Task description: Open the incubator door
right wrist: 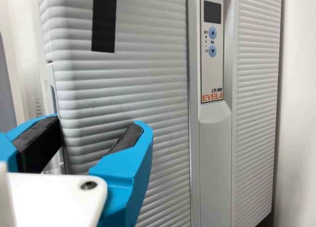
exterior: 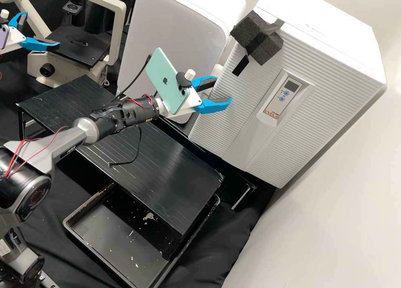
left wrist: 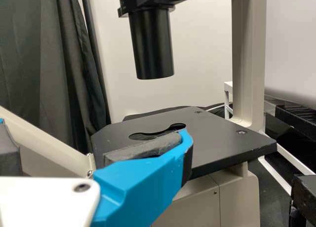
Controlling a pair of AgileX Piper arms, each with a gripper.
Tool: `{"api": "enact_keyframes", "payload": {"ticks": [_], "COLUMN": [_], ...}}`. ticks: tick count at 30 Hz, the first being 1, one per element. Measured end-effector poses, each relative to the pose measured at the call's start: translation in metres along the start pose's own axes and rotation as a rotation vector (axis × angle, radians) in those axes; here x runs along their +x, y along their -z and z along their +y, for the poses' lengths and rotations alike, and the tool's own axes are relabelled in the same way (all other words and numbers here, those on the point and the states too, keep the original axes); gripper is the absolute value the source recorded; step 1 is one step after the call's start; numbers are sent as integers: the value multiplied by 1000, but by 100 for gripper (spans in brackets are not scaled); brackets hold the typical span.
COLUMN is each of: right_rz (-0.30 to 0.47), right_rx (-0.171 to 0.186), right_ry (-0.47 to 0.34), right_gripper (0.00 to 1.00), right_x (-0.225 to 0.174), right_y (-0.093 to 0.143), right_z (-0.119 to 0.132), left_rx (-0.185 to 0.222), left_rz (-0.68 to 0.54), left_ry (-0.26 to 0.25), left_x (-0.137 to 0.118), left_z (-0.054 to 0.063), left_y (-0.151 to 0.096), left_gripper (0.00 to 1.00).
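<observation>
Just beyond the jaws of the right gripper [exterior: 223,89] stands the white incubator [exterior: 321,39], and its ribbed door [exterior: 232,123] looks closed to me. Those jaws are open: 1 blue finger [right wrist: 121,172] is in front of the door's face, the other just beside its side edge. I can't tell whether either touches. Farther across the front from them I see the control panel [exterior: 284,96], with its small display and 2 blue buttons. Above the jaws, a dark foam block [exterior: 257,37] is fixed at the door's upper corner, a black strip [exterior: 240,65] hanging below it.

Right behind the same jaws, a mint-green phone [exterior: 165,79] is mounted on the arm. Beside them is another white cabinet [exterior: 167,33] with a greyish front. Back under the right arm, well below its jaws, I have the black ribbed platform [exterior: 167,162] and, lower still, a black tray [exterior: 117,233] with pale flecks in it.

Well apart from all that, the left gripper [exterior: 42,29] has its jaws spread too, near the microscope [exterior: 117,12]. Its black stage [left wrist: 222,143] lies just past them, under a black tube [left wrist: 150,44].
</observation>
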Motion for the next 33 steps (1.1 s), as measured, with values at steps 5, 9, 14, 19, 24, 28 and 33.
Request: {"api": "enact_keyframes", "payload": {"ticks": [5,9,14,19,24,28,33], "right_rz": [2,1,-1,-6,-4,-6,-35], "right_rx": [-8,-6,-8,-9,-5,10,47], "right_ry": [3,4,7,10,21,32,-77], "right_gripper": [0,0,0,0,0,0,0], "right_x": [0,-1,-1,-7,-16,-25,-33], "right_y": [1,1,0,-3,-5,-8,-15], "right_z": [-1,-1,-2,0,9,19,42], "left_rx": [0,0,0,0,0,0,0], "left_rz": [0,0,0,0,0,0,0], "left_ry": [0,0,0,0,0,0,0], "left_x": [0,0,0,0,0,0,0], "left_z": [0,0,0,0,0,0,0], "left_y": [0,0,0,0,0,0,0], "left_gripper": [100,100,100,100,100,100,100]}}
